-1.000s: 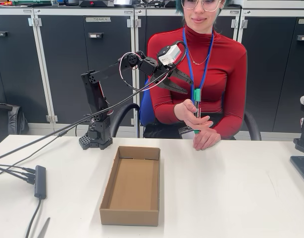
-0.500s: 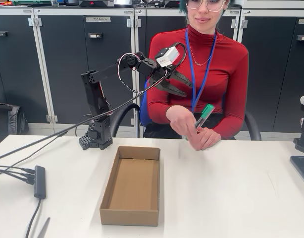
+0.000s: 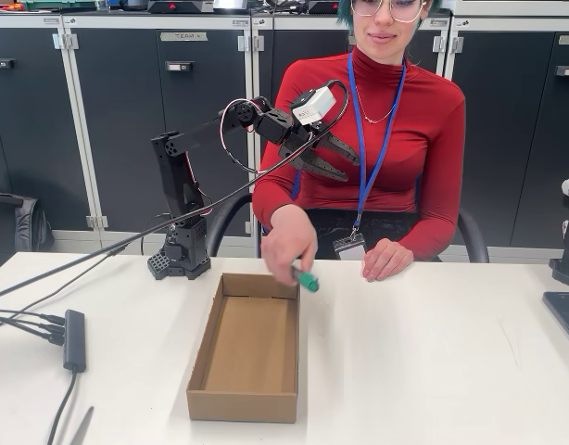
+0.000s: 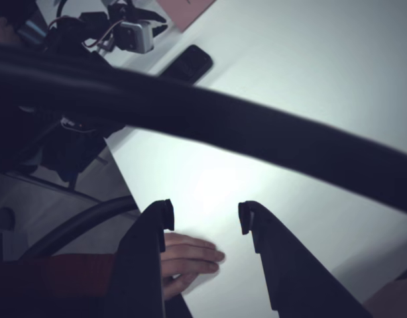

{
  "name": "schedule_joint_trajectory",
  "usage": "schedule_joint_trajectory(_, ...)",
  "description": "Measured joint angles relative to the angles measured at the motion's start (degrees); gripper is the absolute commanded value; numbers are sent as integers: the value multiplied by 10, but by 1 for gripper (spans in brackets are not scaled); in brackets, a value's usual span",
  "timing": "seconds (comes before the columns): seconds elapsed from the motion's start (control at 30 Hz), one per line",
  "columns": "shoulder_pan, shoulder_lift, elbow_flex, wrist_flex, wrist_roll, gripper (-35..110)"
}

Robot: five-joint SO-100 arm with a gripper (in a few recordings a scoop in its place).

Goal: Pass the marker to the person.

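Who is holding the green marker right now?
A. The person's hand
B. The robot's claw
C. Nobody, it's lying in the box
A. In the fixed view the person's hand grips the marker above the far edge of the cardboard box, while the claw hangs open and empty up in front of the red sleeve.

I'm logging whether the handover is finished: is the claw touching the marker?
Apart. The fixed view shows the open claw raised at chest height, while the marker is in the person's hand down at the cardboard box.
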Motion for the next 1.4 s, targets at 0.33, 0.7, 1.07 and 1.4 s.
schedule_joint_trajectory(0.33,0,0,0,0,0,22)
schedule_joint_trajectory(0.7,0,0,0,-2,-4,22)
schedule_joint_trajectory(1.07,0,0,0,-4,-4,22)
schedule_joint_trajectory(1.4,0,0,0,-9,-4,22)
